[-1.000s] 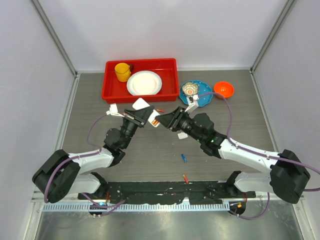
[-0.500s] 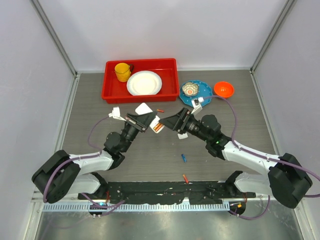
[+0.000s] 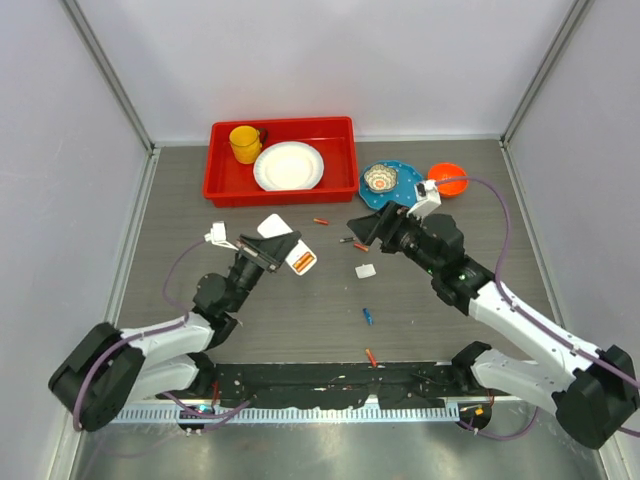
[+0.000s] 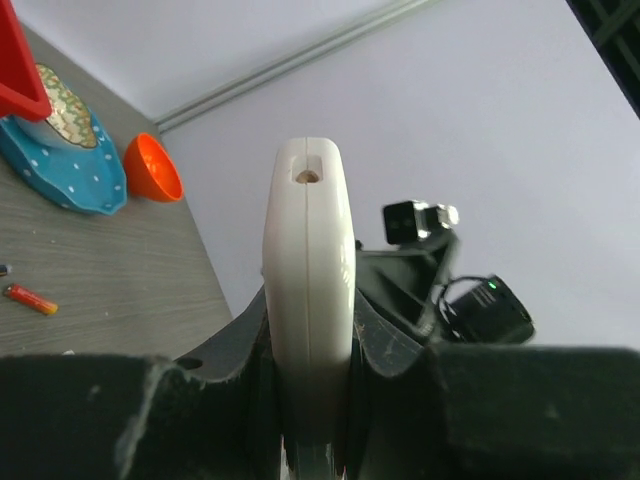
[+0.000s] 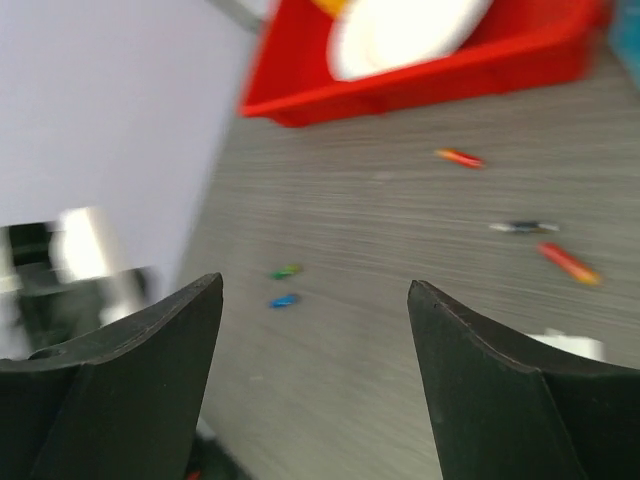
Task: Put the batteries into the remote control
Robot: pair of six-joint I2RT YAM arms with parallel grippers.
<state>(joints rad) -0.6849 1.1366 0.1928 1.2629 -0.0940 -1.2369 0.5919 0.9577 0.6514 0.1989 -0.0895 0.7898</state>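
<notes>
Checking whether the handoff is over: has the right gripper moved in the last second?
Yes. The right gripper has drawn back to the right and up the view, now nearer the blue plate, with its jaws open and empty.

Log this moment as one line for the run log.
left gripper: shut on remote control | right gripper: open, empty | batteries: several loose on table

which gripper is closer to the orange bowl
Right. The right gripper hangs open left of the orange bowl, past the blue plate; the left gripper, shut on the remote control, is much farther left.
</notes>
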